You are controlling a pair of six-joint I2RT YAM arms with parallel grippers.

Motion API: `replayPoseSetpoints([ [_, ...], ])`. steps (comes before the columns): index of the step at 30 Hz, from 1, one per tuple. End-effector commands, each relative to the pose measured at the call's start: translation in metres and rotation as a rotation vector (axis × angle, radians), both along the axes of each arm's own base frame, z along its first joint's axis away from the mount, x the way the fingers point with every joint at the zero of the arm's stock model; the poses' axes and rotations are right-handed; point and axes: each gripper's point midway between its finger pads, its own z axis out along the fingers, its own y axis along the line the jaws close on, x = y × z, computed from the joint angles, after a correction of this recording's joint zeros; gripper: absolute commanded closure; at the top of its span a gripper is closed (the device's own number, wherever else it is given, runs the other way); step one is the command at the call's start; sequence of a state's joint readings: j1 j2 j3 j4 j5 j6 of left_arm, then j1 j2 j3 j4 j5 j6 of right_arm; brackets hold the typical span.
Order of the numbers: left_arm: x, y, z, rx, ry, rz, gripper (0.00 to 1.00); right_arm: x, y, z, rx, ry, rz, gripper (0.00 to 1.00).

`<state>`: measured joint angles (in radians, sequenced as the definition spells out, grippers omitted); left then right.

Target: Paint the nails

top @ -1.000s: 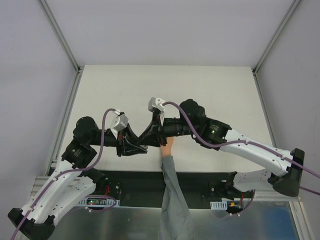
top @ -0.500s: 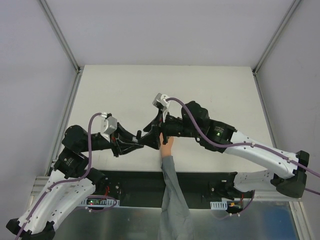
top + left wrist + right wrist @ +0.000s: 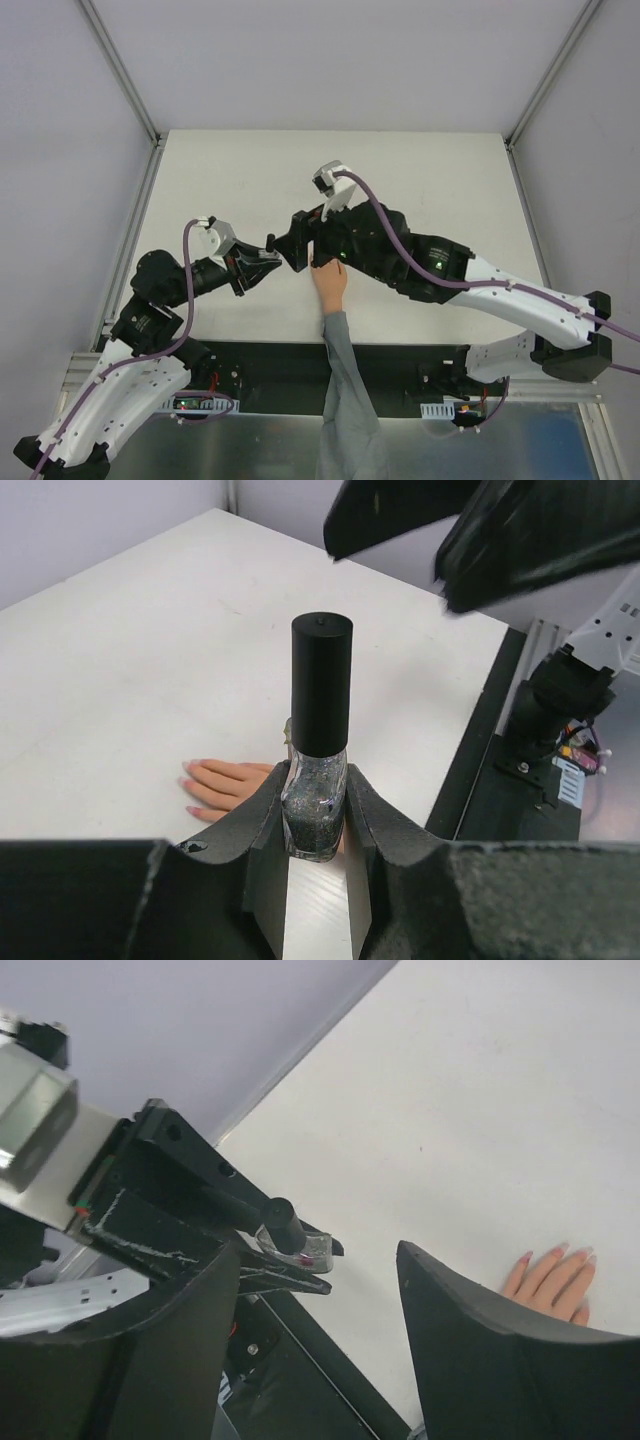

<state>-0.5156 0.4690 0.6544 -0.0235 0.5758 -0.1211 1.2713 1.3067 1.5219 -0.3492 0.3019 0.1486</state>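
A glittery dark polish bottle [image 3: 316,810] with a tall black cap [image 3: 321,690] stands upright between my left gripper's [image 3: 317,792] jaws, which are shut on its glass body. The peach mannequin hand [image 3: 330,284] lies flat on the table, fingers pointing away, with its grey sleeve [image 3: 346,385] trailing toward me. Its nails [image 3: 527,1257] show as faint pink tips. My right gripper [image 3: 293,247] hovers open just right of the bottle cap [image 3: 270,243], above and left of the hand. In the right wrist view, the bottle [image 3: 291,1237] sits beyond my open right gripper [image 3: 316,1250], with the hand [image 3: 553,1280] at far right.
The white table [image 3: 420,170] is bounded by metal frame rails [image 3: 120,70] at the back corners. A black strip [image 3: 270,365] with the arm bases and electronics runs along the near edge.
The right gripper has opened wide and shifted up and away from the near edge, off the hand toward the bottle cap. The left gripper has carried the bottle left and farther from the near edge.
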Motion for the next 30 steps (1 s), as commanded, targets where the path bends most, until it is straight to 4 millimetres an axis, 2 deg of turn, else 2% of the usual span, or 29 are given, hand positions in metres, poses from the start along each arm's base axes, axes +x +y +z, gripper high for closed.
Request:
replayPoseSetpoints([
  [1,0.015,0.01,0.003,-0.013,-0.035,0.104,1.0,0.016,0.01,-0.008,-0.03,-0.015,-0.159,0.36],
  [3,0.016,0.01,0.0,-0.009,-0.031,0.11,1.0,0.019,0.02,-0.006,-0.037,-0.043,-0.173,0.39],
  [4,0.017,0.01,-0.002,-0.008,-0.027,0.111,1.0,0.013,0.026,-0.007,-0.045,-0.058,-0.16,0.4],
  [5,0.017,0.011,-0.002,-0.008,-0.024,0.114,1.0,0.014,0.028,-0.001,-0.044,-0.086,-0.166,0.42],
  [9,0.018,0.01,-0.004,-0.006,-0.017,0.117,1.0,0.01,0.047,-0.008,-0.08,-0.104,-0.158,0.43],
  [16,0.019,0.014,-0.001,-0.024,-0.017,0.145,1.0,0.019,0.052,-0.017,-0.067,-0.087,-0.238,0.58],
  [18,0.019,0.015,-0.001,-0.03,-0.013,0.152,1.0,0.02,0.052,-0.02,-0.046,-0.07,-0.262,0.58],
  [19,0.019,0.016,0.001,-0.035,-0.016,0.156,1.0,0.02,0.053,-0.027,-0.044,-0.054,-0.268,0.59],
  [21,0.021,0.017,0.001,-0.047,-0.011,0.17,1.0,0.019,0.057,-0.026,-0.014,-0.046,-0.27,0.61],
  [24,0.02,0.015,0.003,-0.055,-0.007,0.162,1.0,0.022,0.061,-0.03,-0.011,-0.068,-0.285,0.71],
  [25,0.02,0.015,0.003,-0.056,-0.006,0.155,1.0,0.023,0.061,-0.03,-0.013,-0.076,-0.289,0.81],
  [27,0.019,0.015,0.005,-0.065,0.0,0.156,1.0,0.024,0.061,-0.031,-0.033,-0.096,-0.283,0.9],
  [28,0.018,0.015,0.005,-0.069,0.007,0.158,1.0,0.023,0.059,-0.03,-0.037,-0.1,-0.28,0.99],
  [29,0.017,0.014,0.005,-0.078,0.022,0.151,1.0,0.022,0.058,-0.036,-0.061,-0.111,-0.266,0.99],
  [30,0.014,0.013,0.006,-0.082,0.032,0.14,1.0,0.022,0.054,-0.033,-0.064,-0.126,-0.257,0.99],
])
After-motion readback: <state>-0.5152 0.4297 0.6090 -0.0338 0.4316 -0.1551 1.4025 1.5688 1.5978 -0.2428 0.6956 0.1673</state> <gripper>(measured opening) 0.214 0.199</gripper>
